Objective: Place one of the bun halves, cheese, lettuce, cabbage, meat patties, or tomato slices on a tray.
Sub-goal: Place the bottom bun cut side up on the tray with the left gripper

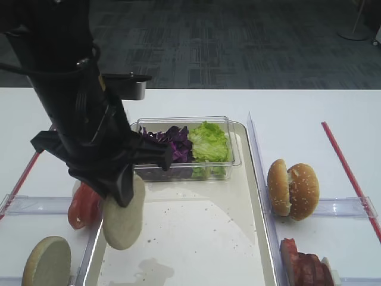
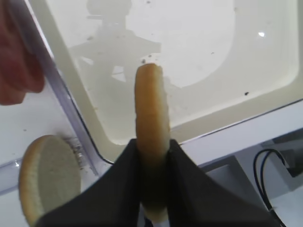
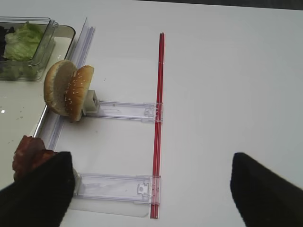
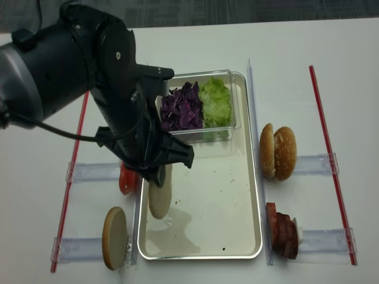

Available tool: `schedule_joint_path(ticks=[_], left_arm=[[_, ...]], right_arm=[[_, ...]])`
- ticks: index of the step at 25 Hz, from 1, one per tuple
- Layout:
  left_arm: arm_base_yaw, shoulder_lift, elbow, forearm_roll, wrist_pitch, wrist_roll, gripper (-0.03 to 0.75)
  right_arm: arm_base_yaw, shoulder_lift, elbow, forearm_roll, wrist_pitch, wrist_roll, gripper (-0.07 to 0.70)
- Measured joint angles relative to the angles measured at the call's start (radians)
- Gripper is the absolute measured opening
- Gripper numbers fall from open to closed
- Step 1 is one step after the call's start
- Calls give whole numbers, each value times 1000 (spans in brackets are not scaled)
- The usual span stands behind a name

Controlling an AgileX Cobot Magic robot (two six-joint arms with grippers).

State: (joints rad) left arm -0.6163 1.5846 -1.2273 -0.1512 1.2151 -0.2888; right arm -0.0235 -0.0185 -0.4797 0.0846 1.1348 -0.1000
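My left gripper (image 2: 152, 146) is shut on a tan bun half (image 2: 150, 109), held on edge. This bun half (image 1: 124, 220) hangs above the left side of the off-white tray (image 1: 202, 238), its lower edge well above the tray floor (image 4: 219, 201). Another bun half (image 1: 46, 262) stands on the left rack. Lettuce (image 1: 209, 140) and purple cabbage (image 1: 175, 143) fill a clear tub at the tray's far end. Tomato slices (image 1: 83, 205) sit left of the tray, meat patties (image 4: 283, 231) right of it. My right gripper (image 3: 151, 189) is open over bare table.
A sesame-seeded bun (image 1: 293, 189) stands on a clear rack right of the tray. Red strips (image 3: 160, 118) and clear racks (image 3: 118, 111) lie on the white table on both sides. The left arm's dark bulk (image 4: 89, 77) covers the tray's left rim.
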Motion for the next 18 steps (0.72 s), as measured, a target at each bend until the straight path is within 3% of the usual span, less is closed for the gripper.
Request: schedule_joint_path(ticks=[8,18], left_arm=[[7,124,-2,-197,0,206,83],[183,182,-2,-473,-6,492,81]], right_arm=[[0,0,0,0,0,0,678],[0,0,0,0,0,0,678]])
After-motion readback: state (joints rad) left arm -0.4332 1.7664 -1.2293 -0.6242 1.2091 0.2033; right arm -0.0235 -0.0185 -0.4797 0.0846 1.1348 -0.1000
